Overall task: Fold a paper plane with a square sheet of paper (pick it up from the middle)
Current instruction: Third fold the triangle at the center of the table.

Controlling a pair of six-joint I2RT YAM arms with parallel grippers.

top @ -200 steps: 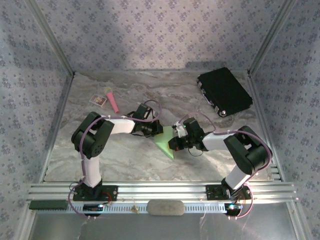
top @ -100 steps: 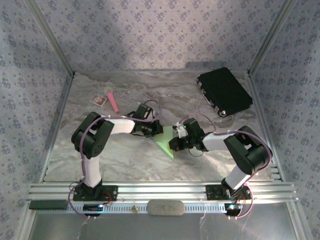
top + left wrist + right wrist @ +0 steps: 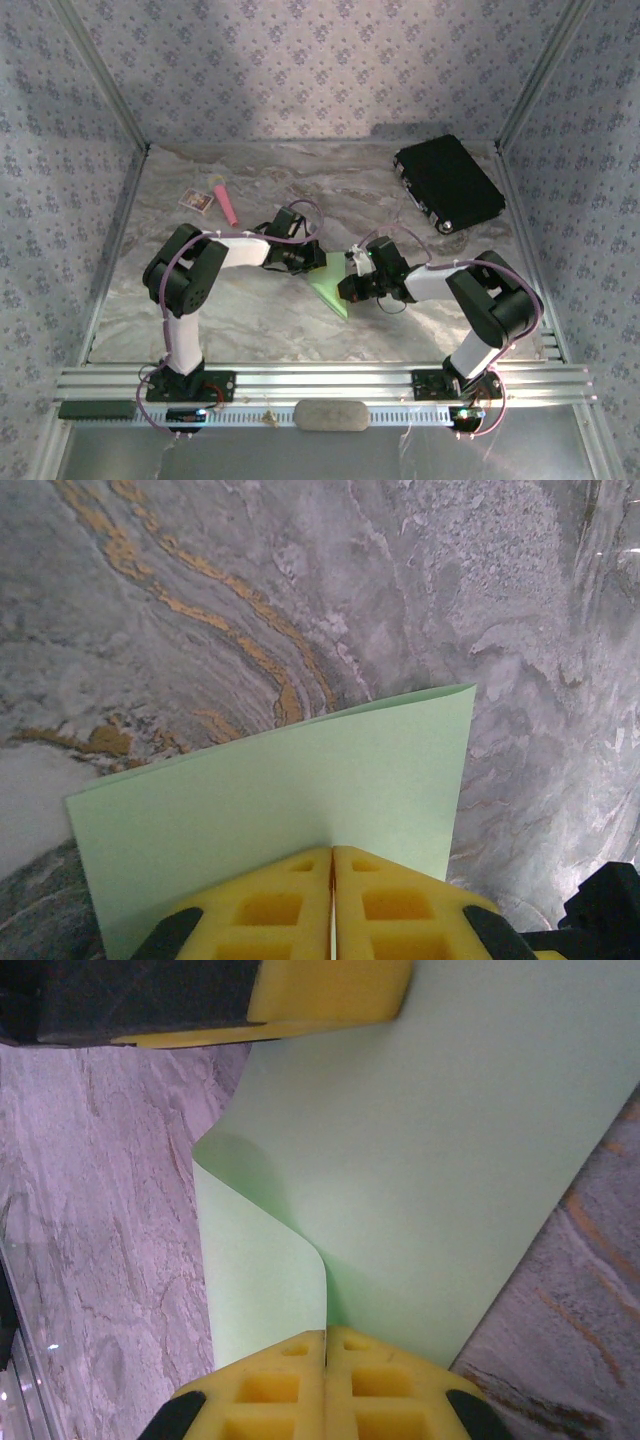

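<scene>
Both arms pinch the square sheet of paper (image 3: pixel 330 291): left gripper (image 3: pixel 332 852) closed on its left side, right gripper (image 3: pixel 325 1334) closed on its curled right edge.

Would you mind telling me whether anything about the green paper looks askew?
Yes: by the right gripper, one layer of the sheet of paper bows up in a rounded curl instead of lying flat. At the left gripper it looks flat.
</scene>
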